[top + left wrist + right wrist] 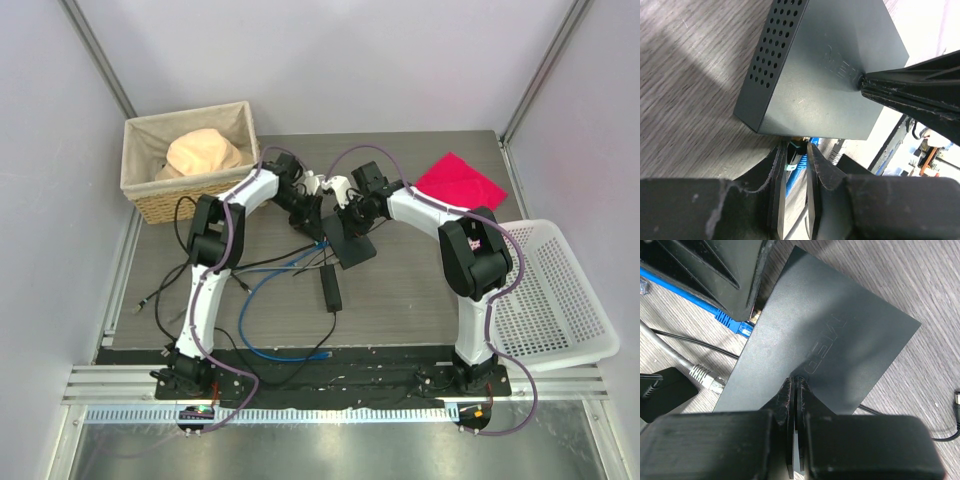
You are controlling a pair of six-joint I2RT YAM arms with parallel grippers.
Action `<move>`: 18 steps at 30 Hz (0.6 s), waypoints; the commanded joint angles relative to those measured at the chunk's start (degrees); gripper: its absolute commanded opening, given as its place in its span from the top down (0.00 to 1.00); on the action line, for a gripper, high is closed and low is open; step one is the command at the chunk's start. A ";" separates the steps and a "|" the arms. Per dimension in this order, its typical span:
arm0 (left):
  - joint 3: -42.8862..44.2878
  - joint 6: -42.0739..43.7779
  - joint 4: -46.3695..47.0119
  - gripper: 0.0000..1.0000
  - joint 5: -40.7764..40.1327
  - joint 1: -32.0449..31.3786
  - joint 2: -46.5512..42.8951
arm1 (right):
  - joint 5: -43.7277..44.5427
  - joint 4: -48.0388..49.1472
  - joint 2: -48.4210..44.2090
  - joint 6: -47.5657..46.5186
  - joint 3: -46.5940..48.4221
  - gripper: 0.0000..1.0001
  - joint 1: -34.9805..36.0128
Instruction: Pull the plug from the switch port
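The switch [350,243] is a flat matte-black box lying mid-table; it also shows in the left wrist view [830,75] and the right wrist view [830,335]. My left gripper [796,146] stands at its socket edge, jaws closed narrowly on a plug [792,150] with a black cable [690,299]. The socket itself is hidden by the box's edge. My right gripper [797,380] is shut and empty, its tips pressed onto the switch's top face. In the top view both grippers meet over the switch, left [308,218] and right [343,213].
A narrow black adapter brick [330,288] lies just in front of the switch. Loose blue and black cables [262,300] spread to the front left, with a grey plug [705,376] beside the switch. A wicker basket [150,200], a red cloth [458,182] and a white basket [560,300] stand around.
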 commanded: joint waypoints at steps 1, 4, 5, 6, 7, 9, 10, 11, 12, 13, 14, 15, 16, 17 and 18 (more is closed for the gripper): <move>-3.95 2.20 -3.29 1.00 -3.57 1.56 -1.51 | 3.62 -5.54 3.63 -0.06 -3.02 0.99 0.03; -7.81 -0.08 -3.32 1.00 0.10 3.15 -2.91 | 3.80 -5.37 3.71 0.29 -2.94 0.99 0.03; -9.65 -0.43 -2.26 1.00 0.21 3.32 -4.31 | 3.80 -5.37 4.06 0.29 -2.85 0.99 0.03; -9.41 -0.26 -1.72 1.00 0.56 3.24 -4.50 | 3.80 -5.37 4.33 0.38 -2.85 0.99 0.03; -8.89 -0.18 -1.81 1.00 1.34 3.32 -3.98 | 3.80 -5.37 4.59 0.29 -2.59 0.99 0.03; -5.73 -0.87 -2.33 1.00 3.02 3.06 -1.96 | 3.89 -5.45 5.03 0.38 -2.32 0.99 0.11; -4.50 -0.96 -2.60 1.00 2.76 2.80 -1.61 | 3.98 -5.54 5.21 0.38 -2.15 0.99 0.12; -2.31 -0.18 -2.86 1.00 1.19 2.62 -1.25 | 4.06 -5.54 5.21 0.29 -2.06 0.99 0.12; -1.16 0.96 -4.17 1.00 0.39 2.27 -1.25 | 4.24 -5.63 5.03 0.20 -2.06 0.99 0.20; -0.02 1.58 -5.05 1.00 0.04 2.01 -1.51 | 4.24 -5.72 4.95 0.03 -2.32 0.99 0.12; 1.39 3.32 -5.67 1.00 -0.14 2.01 -1.95 | 4.50 -5.54 4.68 0.02 -2.50 0.99 0.20; 1.75 4.82 -6.63 1.00 -1.19 2.18 -3.09 | 4.59 -5.46 4.68 -0.06 -2.67 0.99 0.20; 2.01 5.71 -6.99 1.00 -1.81 2.27 -3.97 | 4.68 -5.37 4.59 0.11 -2.76 0.99 0.12; 2.10 6.67 -7.43 1.00 -2.34 2.44 -5.02 | 4.59 -5.19 4.59 0.03 -2.85 0.99 0.20; 2.28 8.94 -8.91 1.00 -2.95 2.62 -6.77 | 4.68 -5.19 4.68 0.02 -2.76 0.99 0.12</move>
